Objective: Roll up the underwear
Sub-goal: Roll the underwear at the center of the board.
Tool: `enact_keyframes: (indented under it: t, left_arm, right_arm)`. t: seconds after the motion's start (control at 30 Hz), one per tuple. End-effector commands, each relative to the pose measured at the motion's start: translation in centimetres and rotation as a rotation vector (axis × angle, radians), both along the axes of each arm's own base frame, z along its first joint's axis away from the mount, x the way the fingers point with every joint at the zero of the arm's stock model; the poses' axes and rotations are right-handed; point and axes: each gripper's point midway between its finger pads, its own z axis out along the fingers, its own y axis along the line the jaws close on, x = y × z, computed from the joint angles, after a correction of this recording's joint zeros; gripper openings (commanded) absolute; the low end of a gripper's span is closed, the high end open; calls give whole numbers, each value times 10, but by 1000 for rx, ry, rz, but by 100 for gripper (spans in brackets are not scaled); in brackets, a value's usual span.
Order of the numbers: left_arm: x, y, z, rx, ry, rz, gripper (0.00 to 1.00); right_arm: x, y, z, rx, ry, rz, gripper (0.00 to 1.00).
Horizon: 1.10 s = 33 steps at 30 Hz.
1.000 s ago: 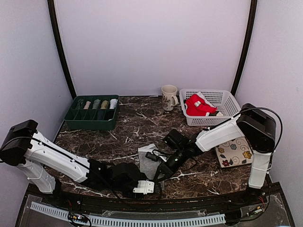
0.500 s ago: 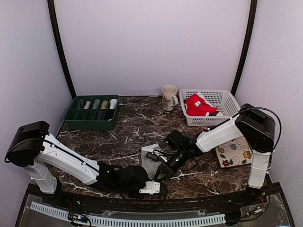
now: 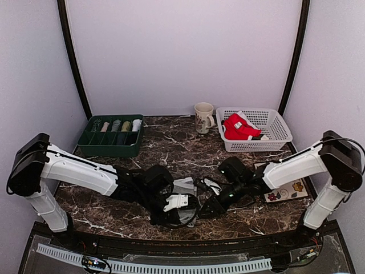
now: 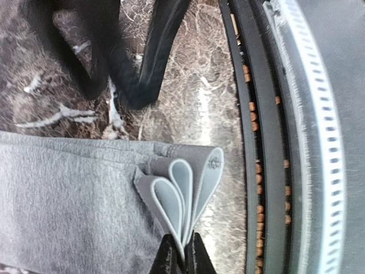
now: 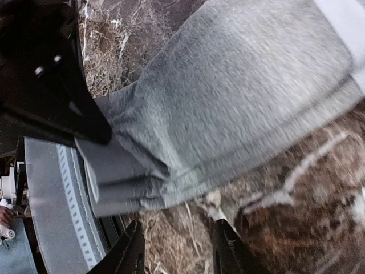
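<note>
We noted the left gripper (image 4: 179,254) clenched on the folded waistband of the grey underwear (image 4: 68,194), which lay on the marble table (image 4: 188,68) near its front edge. The right gripper (image 5: 178,254) hovered just beside the same garment, fingers apart, grasping nothing. Farther back, the red underwear (image 3: 239,127) sat in the white basket (image 3: 278,125).

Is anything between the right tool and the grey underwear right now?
Nothing visible: only bare tabletop lies between the right tool and the grey underwear. The left tool, off to the side, is shut on its folded waistband.
</note>
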Motion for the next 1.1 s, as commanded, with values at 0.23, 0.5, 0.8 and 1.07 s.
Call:
enact_keyframes:
  t: [0.23,0.5,0.8,1.07]
  left_arm:
    - [-10,2,20,-8,637,52,0]
    - [7,1,-6,99,813,121,0]
    - [21,3,-18,107,868,146,1]
    - [30,3,-21,91,877,157,3]
  right_arm:
    - [-23,-21,68,171,-321,-8,54]
    - [-74,14,73,200,-306,164,54]
    - [-36,49,54,78,-831,290,51]
    - [-27,53,17,-6,-859,325,50]
